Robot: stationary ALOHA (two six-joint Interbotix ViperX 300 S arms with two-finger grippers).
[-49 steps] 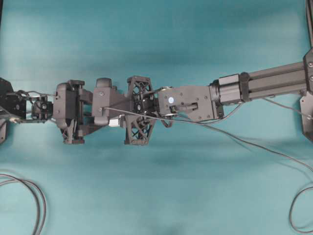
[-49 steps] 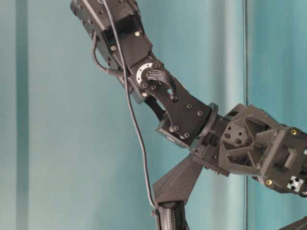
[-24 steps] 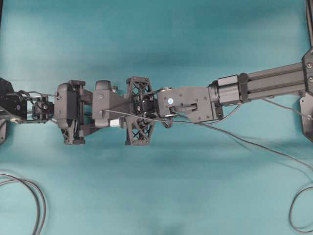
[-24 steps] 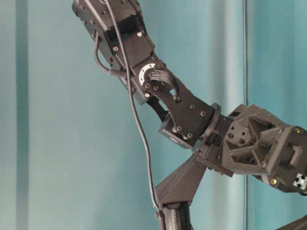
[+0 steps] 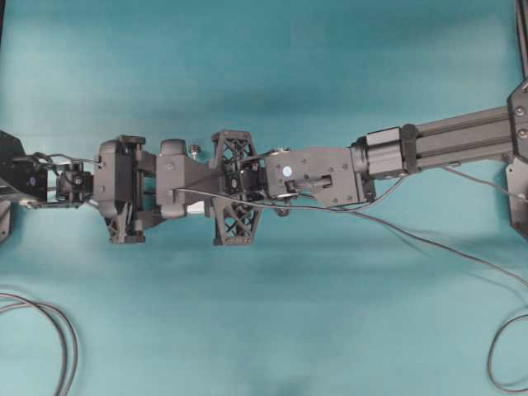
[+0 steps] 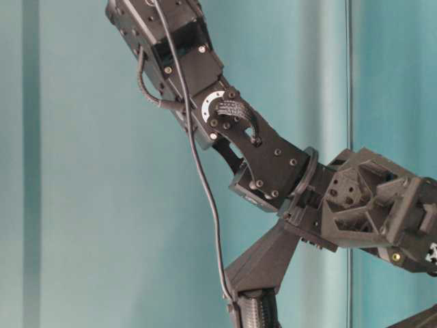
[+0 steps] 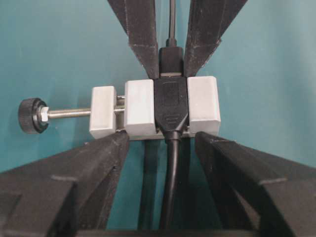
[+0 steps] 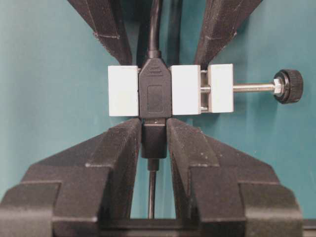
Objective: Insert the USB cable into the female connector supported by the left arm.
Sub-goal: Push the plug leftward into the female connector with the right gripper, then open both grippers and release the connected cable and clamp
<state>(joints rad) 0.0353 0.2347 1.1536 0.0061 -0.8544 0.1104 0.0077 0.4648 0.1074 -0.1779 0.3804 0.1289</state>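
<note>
Cable point(image 8: 153, 140): its black collar sits at the centre of the right wrist view, butted against the lower edge of the connector point(image 8: 185, 89). Almost no silver plug shows, so it looks seated or very nearly so.
Right hand point(image 8: 154, 123): nearly closed, with both jaws pinching the collar from either side. The grip sits right behind the plug, probably so the push runs straight along the socket and the thin cable cannot buckle.
Left hand point(image 7: 163, 138): jaws partly spread, their tips against the near edge of the connector. It carries the block clear of the table point(image 5: 264, 66). Exactly where the jaws bite is hidden under the block.
Why they face each other: in the overhead view the two hands meet nose to nose left of mid-frame. One braces the socket while the other presses in, which keeps plug and socket on one line.
Connector build: white blocks clamp a black socket body between them. A screw point(image 7: 69, 113) with a black knob point(image 7: 30, 115) sticks out at the left of the left wrist view.
Lead point(image 7: 170, 187): runs from the socket's back down between the left jaws.
Holder and contents: the socket is the only receptacle here, and the cable's plug is in it.
Stage: my judgement is final seating or a check before release.
</note>
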